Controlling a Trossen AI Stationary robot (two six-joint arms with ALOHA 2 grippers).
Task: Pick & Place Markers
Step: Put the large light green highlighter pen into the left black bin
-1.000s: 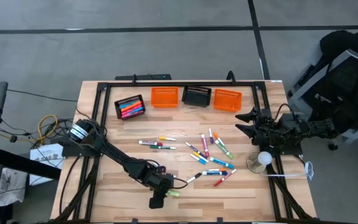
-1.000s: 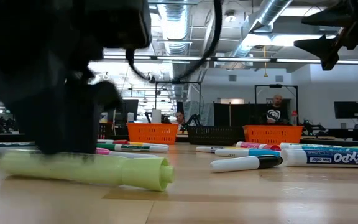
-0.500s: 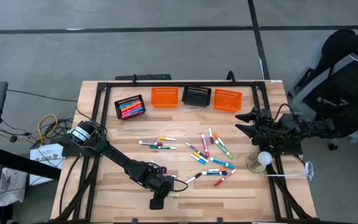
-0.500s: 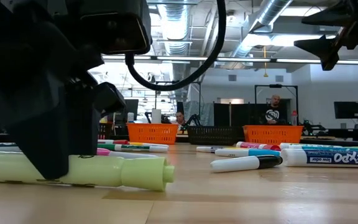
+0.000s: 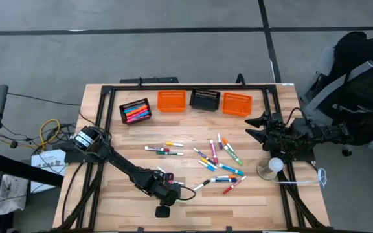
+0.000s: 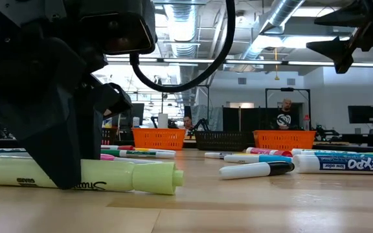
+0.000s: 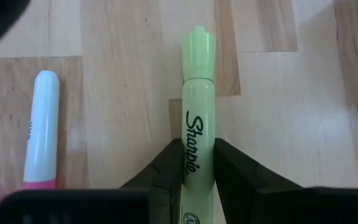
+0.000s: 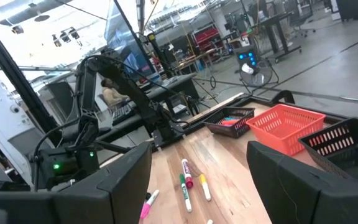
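I am clamping the left claw [image 7: 197, 163] on a yellow-green marker [image 7: 197, 112] lying flat on the tabletop [image 5: 258, 200], low and left of centre in the high view.

The right claw [image 5: 259, 128] is hanging with fingers apart at the right edge; other markers [image 5: 219, 160] are lying scattered mid-frame, below four baskets [image 5: 186, 102].

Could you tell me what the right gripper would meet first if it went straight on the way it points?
Probably nothing soon: the right gripper hangs open above the table, aimed at the left arm far across it; depth is unclear.
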